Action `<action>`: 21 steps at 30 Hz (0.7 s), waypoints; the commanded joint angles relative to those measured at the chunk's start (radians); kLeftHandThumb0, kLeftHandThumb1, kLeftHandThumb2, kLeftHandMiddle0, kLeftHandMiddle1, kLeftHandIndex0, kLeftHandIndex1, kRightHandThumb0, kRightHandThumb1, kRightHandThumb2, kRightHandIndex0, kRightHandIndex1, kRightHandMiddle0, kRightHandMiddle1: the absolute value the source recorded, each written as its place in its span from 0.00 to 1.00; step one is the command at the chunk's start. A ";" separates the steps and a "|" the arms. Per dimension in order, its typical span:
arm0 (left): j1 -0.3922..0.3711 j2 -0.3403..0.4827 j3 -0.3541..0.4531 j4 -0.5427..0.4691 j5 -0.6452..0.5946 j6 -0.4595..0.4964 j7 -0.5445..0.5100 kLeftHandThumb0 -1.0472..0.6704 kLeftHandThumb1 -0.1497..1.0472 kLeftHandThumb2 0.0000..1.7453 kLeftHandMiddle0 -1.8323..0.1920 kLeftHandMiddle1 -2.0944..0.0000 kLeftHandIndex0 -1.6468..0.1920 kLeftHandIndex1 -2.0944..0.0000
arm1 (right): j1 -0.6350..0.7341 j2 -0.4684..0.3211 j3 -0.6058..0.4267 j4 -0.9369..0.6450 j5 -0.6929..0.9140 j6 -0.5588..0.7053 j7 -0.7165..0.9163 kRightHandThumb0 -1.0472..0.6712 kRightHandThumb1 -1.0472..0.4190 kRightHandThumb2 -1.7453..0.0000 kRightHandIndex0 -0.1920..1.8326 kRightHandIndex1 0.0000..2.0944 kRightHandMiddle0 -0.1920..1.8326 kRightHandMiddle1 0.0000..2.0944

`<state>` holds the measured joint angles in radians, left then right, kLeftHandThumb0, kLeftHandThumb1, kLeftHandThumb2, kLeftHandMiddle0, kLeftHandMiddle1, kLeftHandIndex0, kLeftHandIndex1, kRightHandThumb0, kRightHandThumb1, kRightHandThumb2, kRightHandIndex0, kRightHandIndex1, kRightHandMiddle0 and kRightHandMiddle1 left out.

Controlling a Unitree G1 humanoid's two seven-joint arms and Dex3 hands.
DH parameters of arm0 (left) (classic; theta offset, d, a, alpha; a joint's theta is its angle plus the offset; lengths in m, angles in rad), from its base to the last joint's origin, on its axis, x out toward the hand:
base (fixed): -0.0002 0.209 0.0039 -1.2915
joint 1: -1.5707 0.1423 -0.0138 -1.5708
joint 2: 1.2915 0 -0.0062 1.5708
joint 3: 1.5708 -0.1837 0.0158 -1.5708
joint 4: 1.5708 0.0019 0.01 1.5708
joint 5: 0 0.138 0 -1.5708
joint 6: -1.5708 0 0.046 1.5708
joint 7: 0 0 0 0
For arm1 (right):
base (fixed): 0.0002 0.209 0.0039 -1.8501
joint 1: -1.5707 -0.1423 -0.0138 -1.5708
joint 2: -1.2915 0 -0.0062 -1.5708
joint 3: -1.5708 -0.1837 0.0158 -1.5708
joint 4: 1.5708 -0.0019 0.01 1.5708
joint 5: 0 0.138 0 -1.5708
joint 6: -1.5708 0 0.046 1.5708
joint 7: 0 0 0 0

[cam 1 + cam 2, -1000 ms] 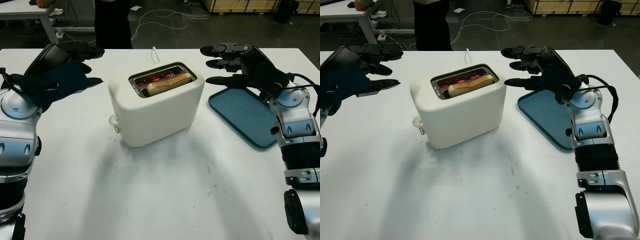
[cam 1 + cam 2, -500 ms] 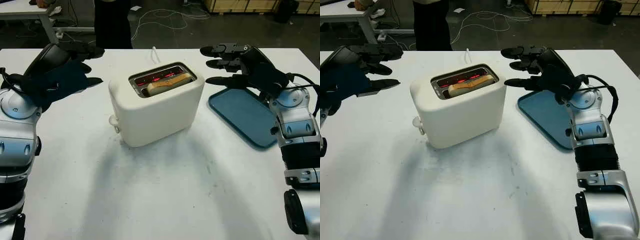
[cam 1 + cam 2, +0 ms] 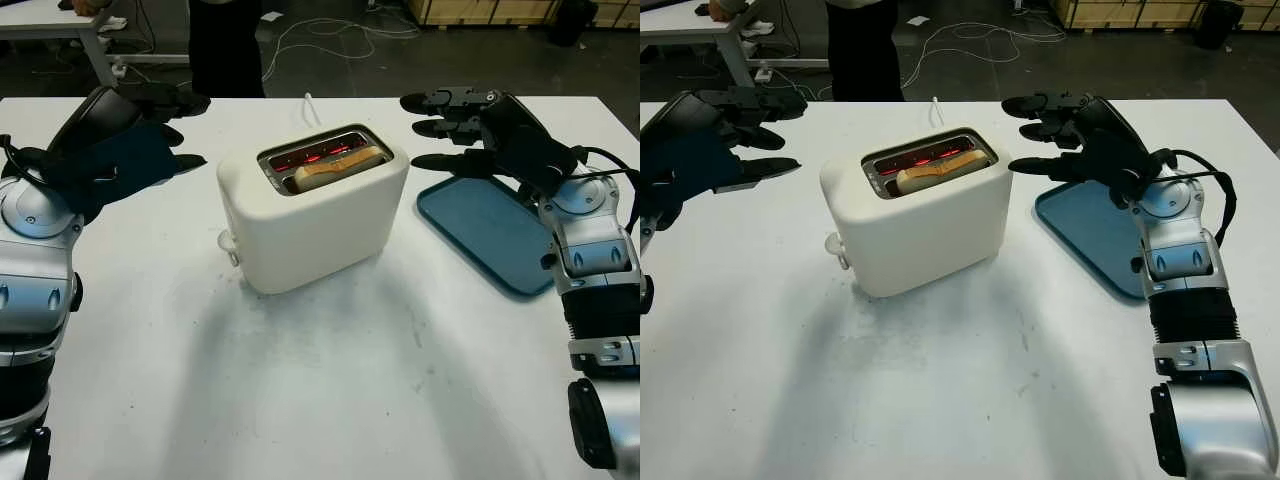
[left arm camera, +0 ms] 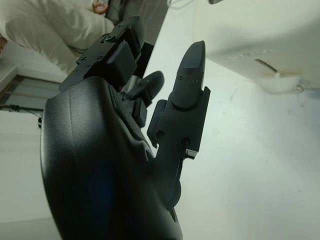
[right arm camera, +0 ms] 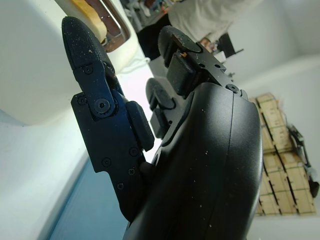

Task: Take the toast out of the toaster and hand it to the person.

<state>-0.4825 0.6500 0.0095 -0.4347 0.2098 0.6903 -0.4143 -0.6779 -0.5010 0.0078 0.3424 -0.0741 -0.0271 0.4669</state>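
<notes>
A white toaster (image 3: 310, 215) stands in the middle of the table, its slots glowing red. A slice of toast (image 3: 338, 164) sticks up from the nearer slot. My left hand (image 3: 165, 130) hangs open above the table, well left of the toaster. My right hand (image 3: 450, 130) is open too, hovering just right of the toaster's top, over the tray's far end. A person (image 3: 225, 45) in dark trousers stands beyond the table's far edge. In the right wrist view the toast (image 5: 92, 20) and slot rim lie just past my fingers (image 5: 95, 85).
A blue tray (image 3: 490, 235) lies flat on the table to the right of the toaster. A white cord (image 3: 308, 105) runs from the toaster's back toward the far edge. Cables trail on the dark floor beyond. A lever knob (image 3: 228, 243) juts from the toaster's left end.
</notes>
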 commanded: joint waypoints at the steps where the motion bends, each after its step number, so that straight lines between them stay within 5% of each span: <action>1: 0.004 0.007 0.000 -0.009 0.013 0.004 0.006 0.43 0.88 0.03 0.75 0.63 0.57 0.99 | 0.008 0.001 0.002 -0.019 -0.001 0.009 -0.003 0.16 0.13 1.00 0.39 0.03 0.38 0.00; 21: 0.007 0.000 0.008 -0.002 0.007 -0.013 0.010 0.42 0.88 0.04 0.75 0.64 0.57 0.99 | 0.009 0.003 0.000 -0.015 -0.001 0.004 -0.006 0.16 0.13 1.00 0.39 0.02 0.38 0.00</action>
<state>-0.4791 0.6498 0.0098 -0.4337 0.2101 0.6863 -0.4140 -0.6779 -0.5010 0.0079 0.3424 -0.0756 -0.0273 0.4669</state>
